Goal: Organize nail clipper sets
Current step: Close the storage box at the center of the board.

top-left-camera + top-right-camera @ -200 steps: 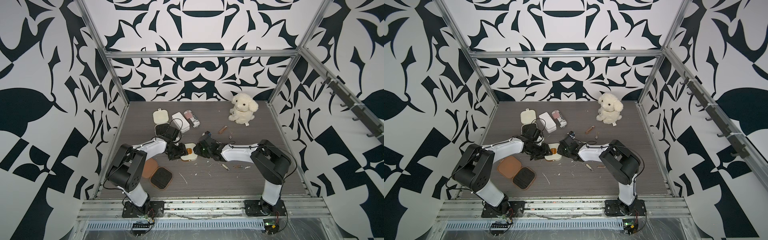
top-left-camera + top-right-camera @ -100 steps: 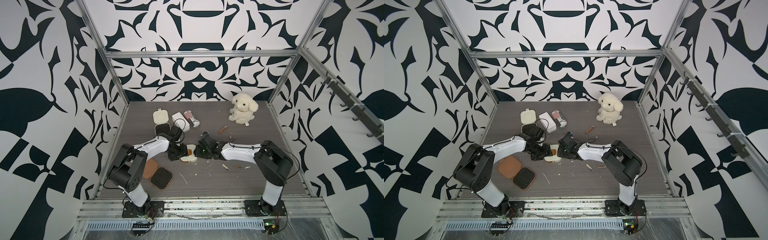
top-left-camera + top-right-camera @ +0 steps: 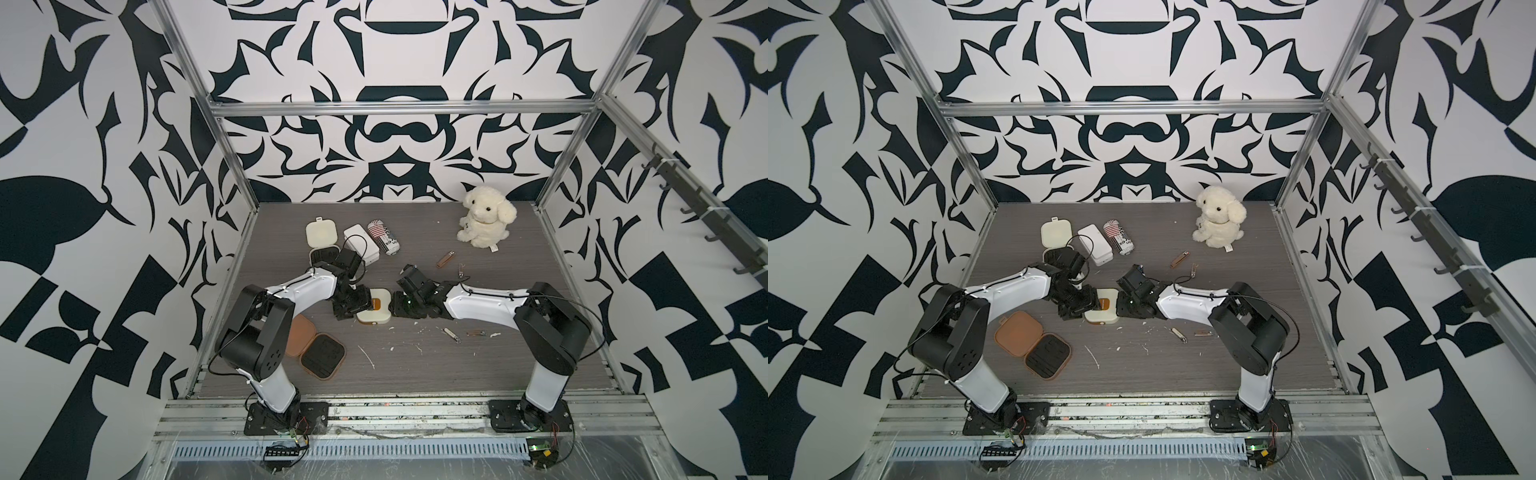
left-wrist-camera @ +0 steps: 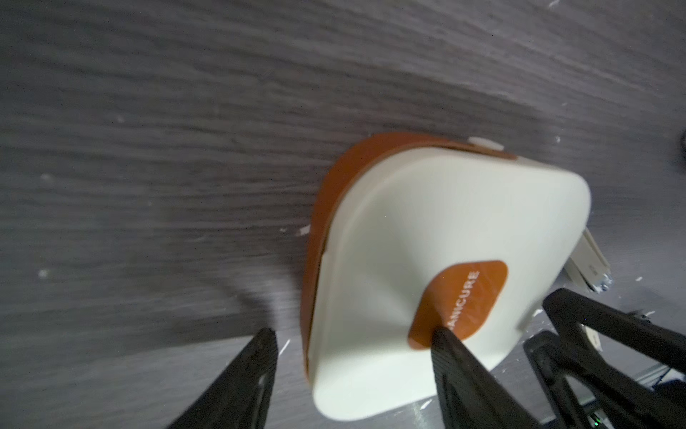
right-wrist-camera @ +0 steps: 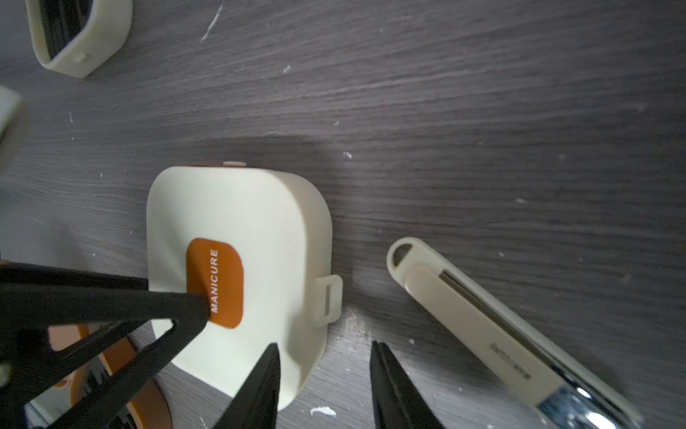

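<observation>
I judged the step in hand to be pressing the lid of the cream case [image 3: 374, 311] fully shut, so that it could be put in order with the others. The case lay in the middle of the counter [image 3: 457, 374], between my two arms.

My left fingers [image 3: 361, 301] stood apart and clamped nothing. One fingertip [image 4: 443, 345] rested on the orange label [image 5: 215, 282] of the lid, and the other hung beside the case over bare counter. My right fingers [image 3: 397, 307] were also apart and empty, at the corner with the small tab [image 5: 328, 297].

To do it well, I thought the push should go straight down through the lid. A slanted push would probably slide such a light case over the smooth wood. The right fingers should steady the tab side without knocking the cream nail clipper [image 5: 482, 327], which lay just beside the case.

The case was a rounded square with a smooth cream lid, and an orange-brown lower half showed along one edge. The label read MANICURE. The lid seemed down, but I could not tell whether it was latched. The tan-brown case [image 3: 316, 345] lay open near my left arm's base.
</observation>
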